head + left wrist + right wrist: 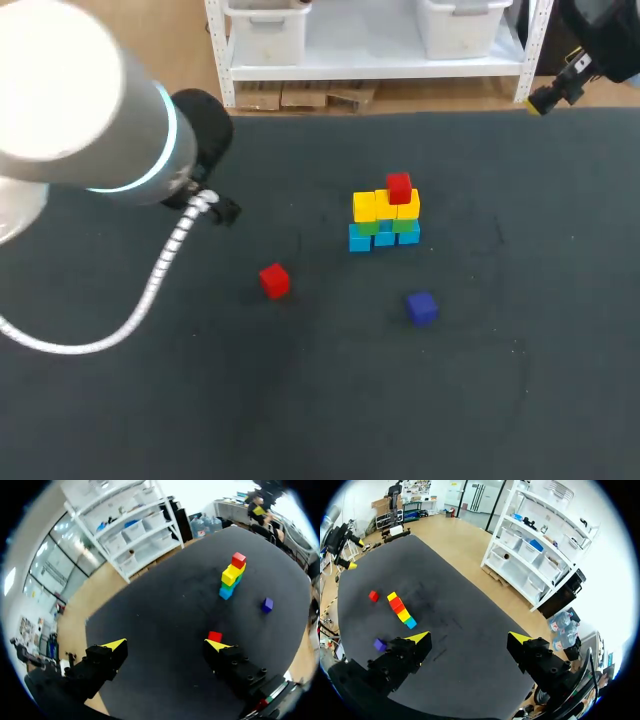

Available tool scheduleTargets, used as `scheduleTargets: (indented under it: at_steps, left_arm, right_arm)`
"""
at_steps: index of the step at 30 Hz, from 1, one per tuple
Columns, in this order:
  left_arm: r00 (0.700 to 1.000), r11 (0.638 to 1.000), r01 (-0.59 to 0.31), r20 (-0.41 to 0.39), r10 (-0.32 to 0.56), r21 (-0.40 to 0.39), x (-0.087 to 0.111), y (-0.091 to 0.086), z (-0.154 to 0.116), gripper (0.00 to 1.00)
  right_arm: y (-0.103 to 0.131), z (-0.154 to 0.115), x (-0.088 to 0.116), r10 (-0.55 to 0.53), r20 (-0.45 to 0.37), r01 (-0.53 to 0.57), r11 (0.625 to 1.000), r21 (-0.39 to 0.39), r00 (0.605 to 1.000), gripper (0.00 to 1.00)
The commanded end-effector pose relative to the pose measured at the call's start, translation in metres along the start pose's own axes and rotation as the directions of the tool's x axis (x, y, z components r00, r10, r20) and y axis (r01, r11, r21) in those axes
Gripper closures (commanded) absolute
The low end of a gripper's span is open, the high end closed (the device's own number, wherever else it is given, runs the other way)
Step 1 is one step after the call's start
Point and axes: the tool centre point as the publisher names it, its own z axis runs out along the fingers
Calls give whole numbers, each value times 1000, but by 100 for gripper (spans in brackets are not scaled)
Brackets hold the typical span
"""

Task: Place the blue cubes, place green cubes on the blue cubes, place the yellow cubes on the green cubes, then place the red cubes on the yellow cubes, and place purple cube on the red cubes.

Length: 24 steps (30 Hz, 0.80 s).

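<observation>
Dark table point(200, 400), cube stack point(385, 222) — red-topped, loose red cube point(274, 280), purple cube point(421, 307)

Right arm point(608, 40) mostly beyond head view's corner

End effector point(468, 636) spread wide, cube stack point(400, 611) ahead.

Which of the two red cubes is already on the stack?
The red cube sitting on the yellow cubes; the other red cube lies alone on the table, to their left in the head view.
</observation>
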Motion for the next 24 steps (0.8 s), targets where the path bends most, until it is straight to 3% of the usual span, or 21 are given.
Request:
scheduleTargets:
  at_steps: [1, 6, 15, 24]
  left_arm:
    - [997, 1000, -16, -80, 18, 23, -2, -22, 15, 0]
    - [994, 996, -64, -86, 69, 59, 0, -50, 26, 0]
    - [992, 990, -90, -75, 99, 104, 4, -73, 49, 0]
    - [985, 951, -148, -43, 165, 271, 14, -88, 59, 0]
  right_arm:
    - [1, -1, 0, 1, 0, -1, 1000, 4, 1000, 0]
    - [1, -1, 0, 1, 0, -1, 1000, 4, 1000, 0]
    - [1, -1, 0, 1, 0, -1, 1000, 4, 1000, 0]
    - [1, -1, 0, 1, 0, -1, 1000, 4, 1000, 0]
